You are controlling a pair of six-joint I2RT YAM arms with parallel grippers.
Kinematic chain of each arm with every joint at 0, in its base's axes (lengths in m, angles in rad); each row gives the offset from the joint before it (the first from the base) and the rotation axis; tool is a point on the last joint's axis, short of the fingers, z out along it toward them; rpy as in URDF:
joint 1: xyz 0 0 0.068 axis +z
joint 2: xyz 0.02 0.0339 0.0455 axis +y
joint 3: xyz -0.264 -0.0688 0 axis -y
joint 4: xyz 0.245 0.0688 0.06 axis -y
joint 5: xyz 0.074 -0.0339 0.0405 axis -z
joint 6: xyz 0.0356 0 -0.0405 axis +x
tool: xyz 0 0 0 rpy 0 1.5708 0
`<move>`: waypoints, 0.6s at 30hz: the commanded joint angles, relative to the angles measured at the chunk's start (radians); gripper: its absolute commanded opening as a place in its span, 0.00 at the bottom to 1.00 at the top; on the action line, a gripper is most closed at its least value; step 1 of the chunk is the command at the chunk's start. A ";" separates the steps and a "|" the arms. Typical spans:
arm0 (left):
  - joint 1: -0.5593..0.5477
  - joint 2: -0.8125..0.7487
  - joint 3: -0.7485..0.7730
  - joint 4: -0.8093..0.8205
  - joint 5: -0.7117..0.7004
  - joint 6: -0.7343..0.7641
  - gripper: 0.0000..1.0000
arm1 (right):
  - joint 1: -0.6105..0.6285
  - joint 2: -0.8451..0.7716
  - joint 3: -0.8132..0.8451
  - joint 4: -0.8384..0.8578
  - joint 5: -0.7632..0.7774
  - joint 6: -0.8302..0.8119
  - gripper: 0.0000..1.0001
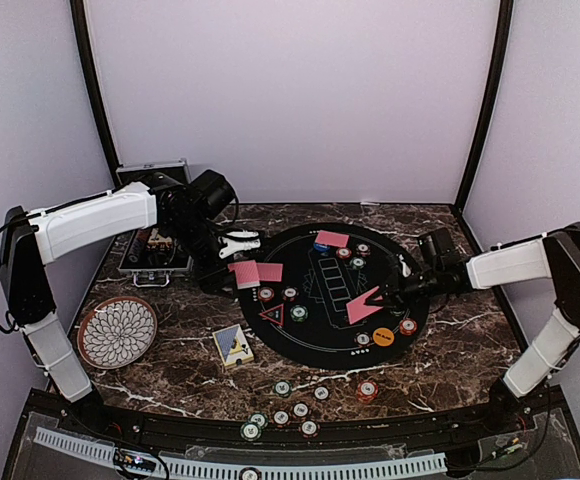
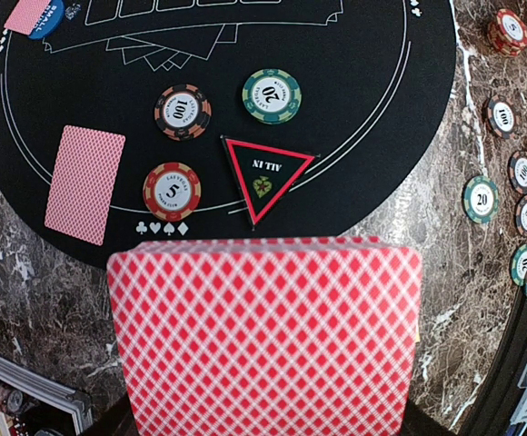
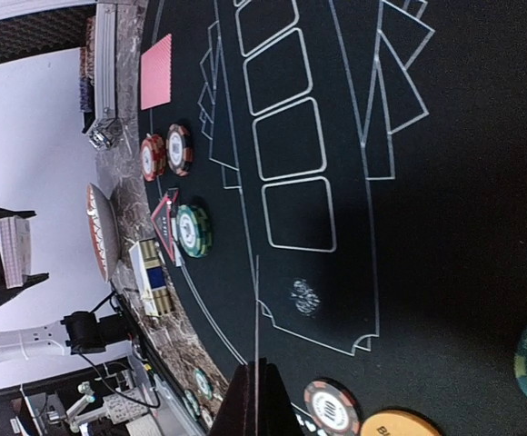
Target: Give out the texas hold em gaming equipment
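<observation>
We read 100, 20 and 5 on the chips (image 2: pixel 183 112), ALL IN on the red triangle (image 2: pixel 265 175). Our left gripper (image 1: pixel 227 270) pinches the card deck (image 2: pixel 263 336); our right gripper (image 1: pixel 395 291) pinches one card (image 1: pixel 363 308).

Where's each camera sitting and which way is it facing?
Top external: above, behind the robot, looking down on the black mat; both arms show.
Left wrist: over the mat's edge, looking down; left gripper holding the card deck in front.
Right wrist: low over the mat, looking across; right gripper pinches a card edge-on.
All three share the red triangle.
</observation>
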State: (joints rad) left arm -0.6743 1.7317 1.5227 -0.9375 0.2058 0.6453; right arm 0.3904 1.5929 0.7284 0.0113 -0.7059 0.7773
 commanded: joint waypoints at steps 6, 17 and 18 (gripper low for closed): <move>0.005 -0.023 0.034 -0.029 0.027 0.002 0.00 | -0.018 -0.018 0.020 -0.182 0.116 -0.152 0.00; 0.005 -0.025 0.036 -0.037 0.029 0.005 0.00 | -0.018 0.007 0.099 -0.276 0.223 -0.225 0.29; 0.005 -0.026 0.035 -0.037 0.029 0.005 0.00 | -0.018 0.007 0.108 -0.290 0.232 -0.232 0.32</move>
State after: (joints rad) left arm -0.6739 1.7317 1.5230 -0.9421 0.2096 0.6456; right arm 0.3767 1.5944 0.7902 -0.2279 -0.5350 0.5922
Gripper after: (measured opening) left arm 0.680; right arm 0.276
